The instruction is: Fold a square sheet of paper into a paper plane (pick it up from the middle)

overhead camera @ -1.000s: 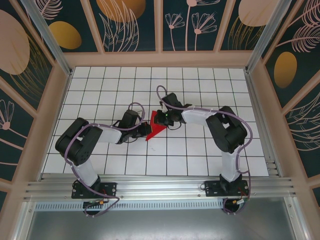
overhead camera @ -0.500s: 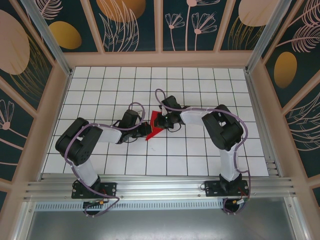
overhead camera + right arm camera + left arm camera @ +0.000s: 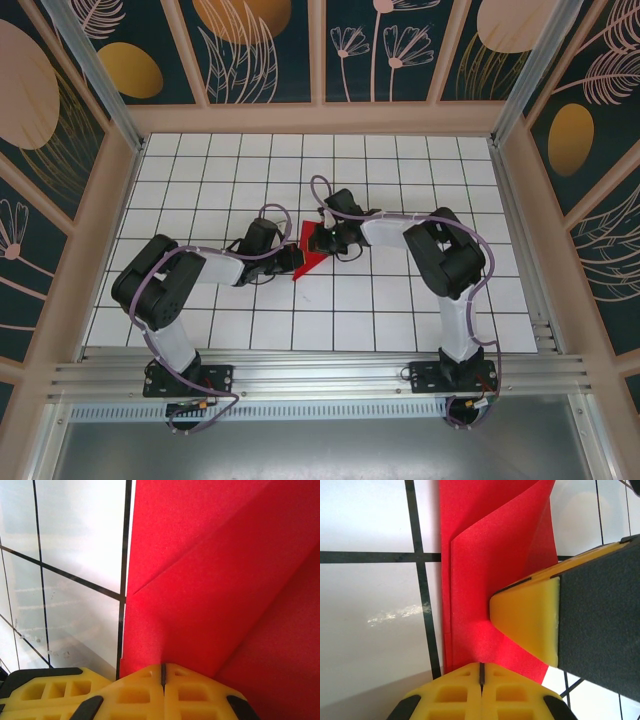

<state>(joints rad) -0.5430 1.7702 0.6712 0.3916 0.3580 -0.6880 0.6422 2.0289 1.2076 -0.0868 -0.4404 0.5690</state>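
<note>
Well, starting nearest my bases: my left claw (image 3: 481,669) is closed. Its two yellow tips are pressed together with nothing showing in the seam, and they bear down on the near end of the square sheet of paper (image 3: 492,555). The sheet is a creased red wedge lying flat about the middle of the tiled table (image 3: 400,180), between my two claws.

Its long axis runs away from my left tips, and the folded edge and creases head straight out from them. From above, the narrow point lies toward the near left and the broad end further off.

Just beyond, my right claw (image 3: 162,670) is closed too, tips together. It comes onto the paper from the right, with one finger lying across the wedge just ahead of my left tips. So neither arm is the nearer one: both touch the paper, the left at the near end and the right a little further along. I judge that neither pinches the sheet; they pin it.

The coming move, I judge, is a press or stroke along a crease, so it should follow that long axis rather than cut across it.

Counted: one red sheet in several folded layers, and two claws. The folding is not finished.
</note>
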